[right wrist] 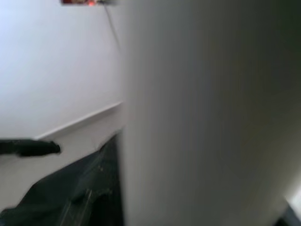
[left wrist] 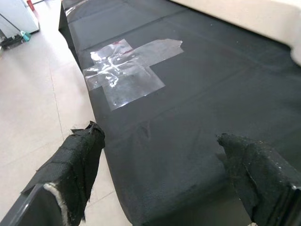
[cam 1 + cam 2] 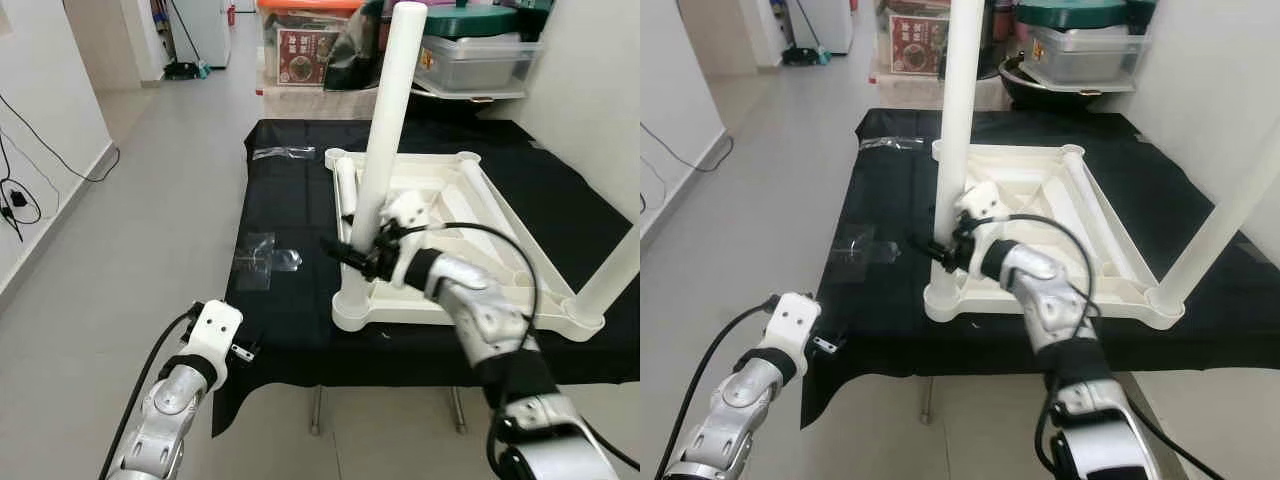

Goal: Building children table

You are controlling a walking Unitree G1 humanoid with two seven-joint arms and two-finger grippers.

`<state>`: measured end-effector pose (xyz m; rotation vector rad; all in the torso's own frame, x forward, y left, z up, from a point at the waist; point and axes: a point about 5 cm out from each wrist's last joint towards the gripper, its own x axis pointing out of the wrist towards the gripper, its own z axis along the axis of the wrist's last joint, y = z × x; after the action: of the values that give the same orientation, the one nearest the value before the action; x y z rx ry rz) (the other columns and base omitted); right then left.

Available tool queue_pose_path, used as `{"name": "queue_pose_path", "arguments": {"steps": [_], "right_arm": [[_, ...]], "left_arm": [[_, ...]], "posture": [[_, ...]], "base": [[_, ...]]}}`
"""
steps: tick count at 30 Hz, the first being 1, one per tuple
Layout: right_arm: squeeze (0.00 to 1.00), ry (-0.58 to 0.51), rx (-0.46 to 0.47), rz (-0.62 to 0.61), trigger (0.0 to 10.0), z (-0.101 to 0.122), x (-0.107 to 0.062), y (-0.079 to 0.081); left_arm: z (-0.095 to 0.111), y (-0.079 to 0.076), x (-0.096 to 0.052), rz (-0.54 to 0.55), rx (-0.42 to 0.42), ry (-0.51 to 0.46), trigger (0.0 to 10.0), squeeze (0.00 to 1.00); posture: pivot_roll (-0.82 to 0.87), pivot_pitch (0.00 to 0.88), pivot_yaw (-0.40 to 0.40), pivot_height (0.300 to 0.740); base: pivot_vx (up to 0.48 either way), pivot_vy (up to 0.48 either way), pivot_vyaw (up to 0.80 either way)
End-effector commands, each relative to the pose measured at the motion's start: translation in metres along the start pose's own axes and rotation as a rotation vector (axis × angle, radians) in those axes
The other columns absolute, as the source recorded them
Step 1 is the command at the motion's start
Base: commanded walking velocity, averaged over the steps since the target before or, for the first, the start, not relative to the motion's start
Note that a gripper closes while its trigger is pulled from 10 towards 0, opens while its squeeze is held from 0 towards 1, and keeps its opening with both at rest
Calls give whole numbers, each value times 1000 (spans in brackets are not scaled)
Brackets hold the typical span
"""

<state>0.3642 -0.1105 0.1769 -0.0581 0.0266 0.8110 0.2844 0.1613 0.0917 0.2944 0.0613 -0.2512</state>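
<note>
A white plastic children's table [image 3: 470,300] lies upside down on a black cloth. One white leg [image 3: 385,120] stands upright in its near left corner. My right gripper [image 3: 350,256] is at the lower part of this leg, which looms close and blurred in the right wrist view [image 1: 207,113]. A second leg [image 3: 615,270] rises from the near right corner. Loose legs [image 3: 345,185] lie inside the upturned top. My left gripper [image 3: 245,350] hovers open at the cloth's near left edge, with nothing between its fingers [image 2: 80,155].
Clear tape patches [image 3: 262,258] stick to the black cloth [image 3: 290,210], and a clear plastic wrap [image 3: 283,152] lies at its far left. Storage boxes [image 3: 310,45] and bins stand behind. A wall runs along the right. Cables [image 3: 20,200] hang against the wall at left.
</note>
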Motion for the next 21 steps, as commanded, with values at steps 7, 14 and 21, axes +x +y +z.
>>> {"name": "queue_pose_path", "arguments": {"steps": [7,14,21], "right_arm": [[0,142,191,-812,0,-34,-23,-50],[0,279,216,-1272,0,-76,-75,-50],[137,102,305,-1012,10000,-50,-38,-11]], "left_arm": [[-2,0,-5,0,-4,11,10000,0],[-3,-1,-5,-8,0,17,10000,0],[-3,-4,-7,-24,-2,20,10000,0]], "posture": [[111,0,-60,740],[96,0,-48,740],[88,0,-41,740]], "base": [[0,0,0],[0,0,0],[0,0,0]]}}
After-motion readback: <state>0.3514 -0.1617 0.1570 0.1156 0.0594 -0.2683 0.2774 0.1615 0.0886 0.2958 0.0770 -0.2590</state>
